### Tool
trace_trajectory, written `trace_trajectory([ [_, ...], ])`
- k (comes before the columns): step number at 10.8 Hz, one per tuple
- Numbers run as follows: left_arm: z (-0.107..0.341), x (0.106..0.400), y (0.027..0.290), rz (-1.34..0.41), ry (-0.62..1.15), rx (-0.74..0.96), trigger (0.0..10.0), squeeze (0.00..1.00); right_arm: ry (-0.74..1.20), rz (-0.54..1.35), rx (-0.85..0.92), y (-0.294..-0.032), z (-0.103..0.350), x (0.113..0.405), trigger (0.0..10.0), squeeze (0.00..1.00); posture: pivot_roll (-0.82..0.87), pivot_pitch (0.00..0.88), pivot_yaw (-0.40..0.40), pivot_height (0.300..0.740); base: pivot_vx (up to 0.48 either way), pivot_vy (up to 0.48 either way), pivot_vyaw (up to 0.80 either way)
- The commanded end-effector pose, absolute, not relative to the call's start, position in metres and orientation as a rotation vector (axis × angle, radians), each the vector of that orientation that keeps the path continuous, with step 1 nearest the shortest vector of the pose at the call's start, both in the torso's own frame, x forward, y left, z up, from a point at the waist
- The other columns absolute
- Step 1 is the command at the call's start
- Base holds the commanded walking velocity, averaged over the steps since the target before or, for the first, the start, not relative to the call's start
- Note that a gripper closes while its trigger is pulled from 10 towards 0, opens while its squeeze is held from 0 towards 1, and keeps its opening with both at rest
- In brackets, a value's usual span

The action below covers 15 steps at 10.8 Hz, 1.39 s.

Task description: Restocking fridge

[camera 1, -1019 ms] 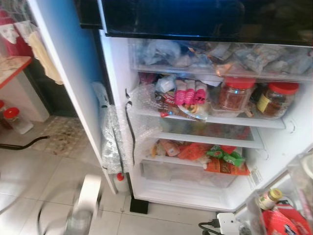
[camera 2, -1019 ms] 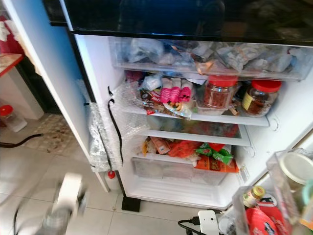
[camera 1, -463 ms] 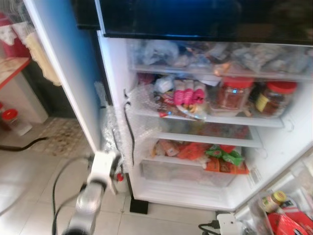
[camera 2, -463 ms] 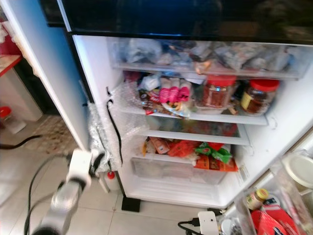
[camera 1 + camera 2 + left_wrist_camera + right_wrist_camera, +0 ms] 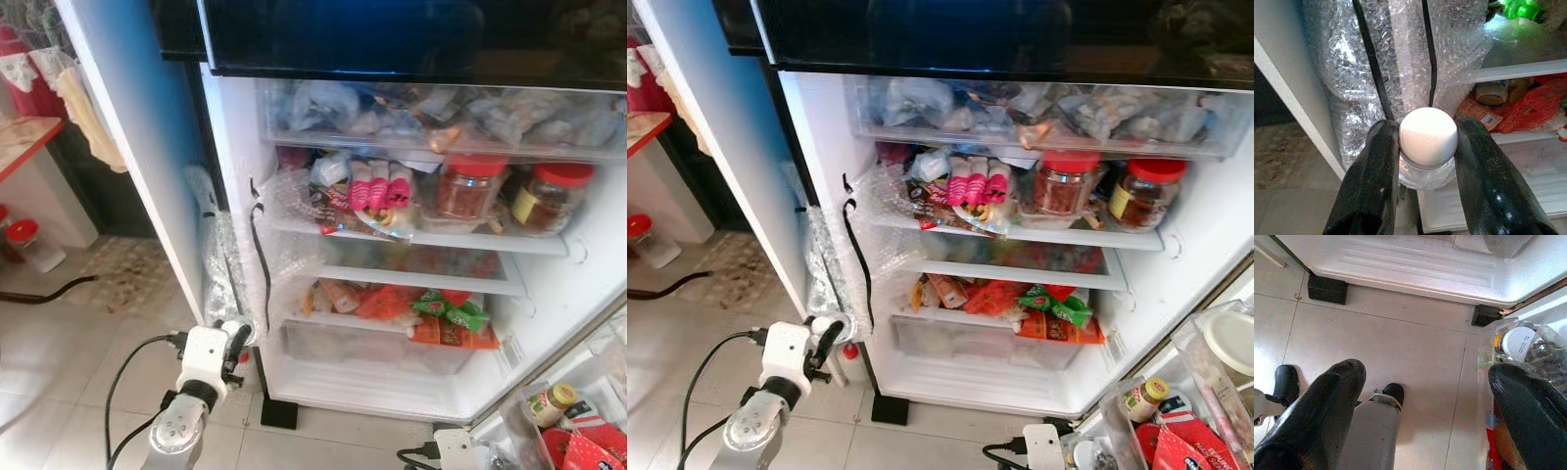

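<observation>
The robot's left arm (image 5: 178, 431) reaches forward low on the near left, its left gripper (image 5: 1427, 147) clamped with both black fingers (image 5: 1371, 186) on a white-capped jar (image 5: 1427, 139), while the right gripper (image 5: 1435, 406) hangs spread wide, pointing down.

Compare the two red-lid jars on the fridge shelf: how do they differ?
The left jar has no label showing, and reddish contents show through its front; the right jar carries a yellow label. The left jar stands fully in view; the right jar is beside it. Both are clear, upright, with red lids.
</observation>
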<state>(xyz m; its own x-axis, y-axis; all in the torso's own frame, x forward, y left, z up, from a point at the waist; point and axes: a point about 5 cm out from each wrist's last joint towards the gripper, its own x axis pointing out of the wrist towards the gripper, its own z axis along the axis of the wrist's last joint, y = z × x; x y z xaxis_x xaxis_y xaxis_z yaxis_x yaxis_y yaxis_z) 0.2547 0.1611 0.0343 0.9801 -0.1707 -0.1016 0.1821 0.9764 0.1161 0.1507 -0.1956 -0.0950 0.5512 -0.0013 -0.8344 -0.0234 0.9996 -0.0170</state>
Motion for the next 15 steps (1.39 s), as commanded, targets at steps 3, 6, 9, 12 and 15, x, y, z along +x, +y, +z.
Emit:
trace_trajectory([
  [3, 0.0412, 0.2605, 0.1617, -0.183, 0.107, 0.098, 10.0, 0.00, 0.998, 0.019, -0.029, -0.1961, -0.0953, 0.1503, 10.0, 0.00, -0.09, 0.016, -0.009, 0.740, 0.000, 0.000, -0.47],
  [6, 0.0380, 0.2610, 0.1658, -0.180, 0.116, 0.103, 10.0, 0.00, 1.000, 0.020, -0.032, -0.1967, -0.0953, 0.1501, 10.0, 0.00, -0.09, 0.025, -0.011, 0.740, 0.000, 0.000, -0.73],
  [9, 0.0391, 0.2626, 0.1678, -0.175, 0.119, 0.103, 10.0, 0.00, 1.004, 0.029, -0.036, -0.1969, -0.0954, 0.1500, 10.0, 0.00, -0.09, 0.026, -0.012, 0.740, 0.000, 0.000, -0.72],
  [12, 0.0397, 0.2632, 0.1677, -0.181, 0.124, 0.107, 10.0, 0.00, 1.005, 0.031, -0.036, -0.1967, -0.0954, 0.1500, 10.0, 0.00, -0.09, 0.028, -0.011, 0.740, 0.000, 0.000, -0.70],
  [15, 0.0402, 0.2644, 0.1690, -0.178, 0.126, 0.116, 10.0, 0.00, 0.999, 0.031, -0.036, -0.1962, -0.0953, 0.1502, 10.0, 0.00, -0.09, 0.030, -0.007, 0.740, 0.000, 0.000, -0.21],
])
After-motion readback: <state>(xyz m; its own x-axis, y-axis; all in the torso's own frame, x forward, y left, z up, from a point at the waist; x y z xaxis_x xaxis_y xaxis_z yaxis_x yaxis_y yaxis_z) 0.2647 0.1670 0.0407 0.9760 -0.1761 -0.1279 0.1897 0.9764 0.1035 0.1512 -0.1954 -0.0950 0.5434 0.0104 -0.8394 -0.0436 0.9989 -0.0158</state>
